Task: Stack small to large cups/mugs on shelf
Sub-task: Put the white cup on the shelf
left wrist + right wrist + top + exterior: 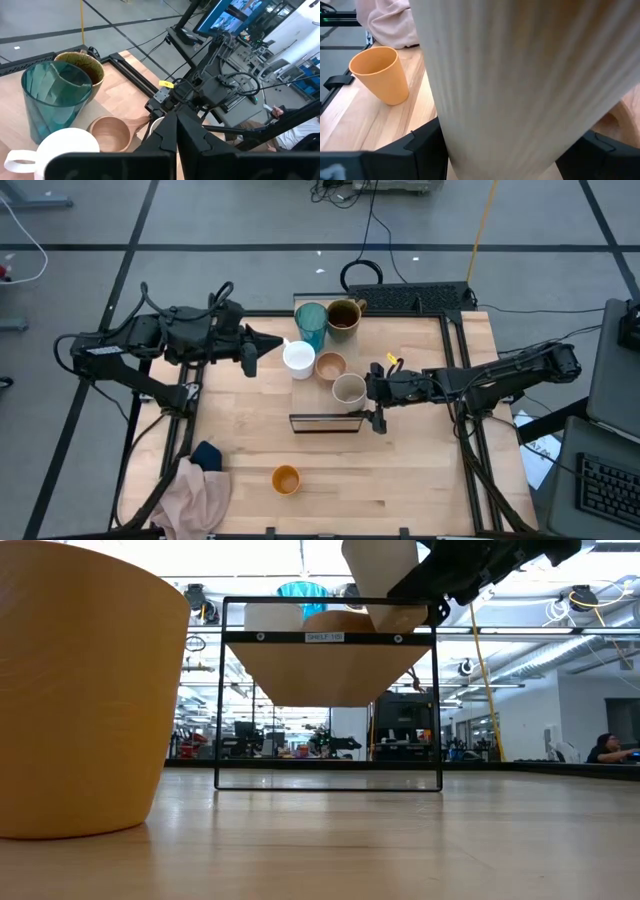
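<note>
The right gripper (368,392) reaches in from the tabletop's right edge, its jaws spread wide around the small beige cup (348,390), gripping it just above the shelf (325,422) near the tabletop's (420,480) middle. The left gripper (268,343) hangs fully closed and empty beside the white mug (298,358). The teal tumbler (310,325), olive-brown mug (343,315) and wooden cup (330,366) cluster toward the far edge. The small orange cup (286,479) stands alone near the front edge.
</note>
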`<state>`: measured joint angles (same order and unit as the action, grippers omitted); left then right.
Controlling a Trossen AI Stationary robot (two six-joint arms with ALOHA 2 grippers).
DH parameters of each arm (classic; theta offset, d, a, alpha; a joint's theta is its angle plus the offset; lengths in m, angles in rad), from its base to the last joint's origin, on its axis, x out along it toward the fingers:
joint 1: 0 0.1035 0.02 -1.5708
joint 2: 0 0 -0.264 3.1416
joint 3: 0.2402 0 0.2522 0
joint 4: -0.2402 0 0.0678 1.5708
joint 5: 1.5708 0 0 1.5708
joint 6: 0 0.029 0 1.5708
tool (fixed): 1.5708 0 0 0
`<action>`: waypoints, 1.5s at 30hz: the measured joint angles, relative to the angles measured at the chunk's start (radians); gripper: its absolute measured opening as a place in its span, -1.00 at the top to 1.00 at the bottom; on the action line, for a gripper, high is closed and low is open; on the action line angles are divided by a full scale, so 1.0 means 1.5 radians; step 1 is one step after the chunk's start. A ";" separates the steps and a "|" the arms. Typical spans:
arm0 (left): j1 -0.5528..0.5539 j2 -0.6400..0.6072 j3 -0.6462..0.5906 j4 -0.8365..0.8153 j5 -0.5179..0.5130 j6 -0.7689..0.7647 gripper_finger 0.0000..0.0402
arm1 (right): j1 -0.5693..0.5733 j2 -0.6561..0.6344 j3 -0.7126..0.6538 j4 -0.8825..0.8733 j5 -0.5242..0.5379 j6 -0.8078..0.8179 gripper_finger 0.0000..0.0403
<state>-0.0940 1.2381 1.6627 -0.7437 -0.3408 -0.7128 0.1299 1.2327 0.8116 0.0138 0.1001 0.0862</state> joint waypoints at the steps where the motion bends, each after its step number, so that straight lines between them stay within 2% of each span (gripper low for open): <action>1: 0.000 0.001 0.000 0.000 0.000 0.000 0.97 | 0.000 0.000 0.000 0.000 0.000 -0.001 -0.44; 14: 0.000 0.023 0.000 0.011 0.004 -0.002 0.97 | -0.003 -0.010 -0.024 0.020 0.000 -0.003 -0.43; 28: 0.000 0.047 0.000 0.026 0.024 -0.002 0.97 | -0.035 -0.093 -0.057 0.008 0.019 -0.009 -0.42; 45: 0.000 0.050 0.000 0.059 0.029 -0.019 0.97 | -0.030 -0.095 -0.059 0.011 0.001 -0.033 -0.42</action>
<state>-0.0943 1.3136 1.6623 -0.6554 -0.2970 -0.7418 0.0841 1.0908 0.7231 0.0309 0.1017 0.0368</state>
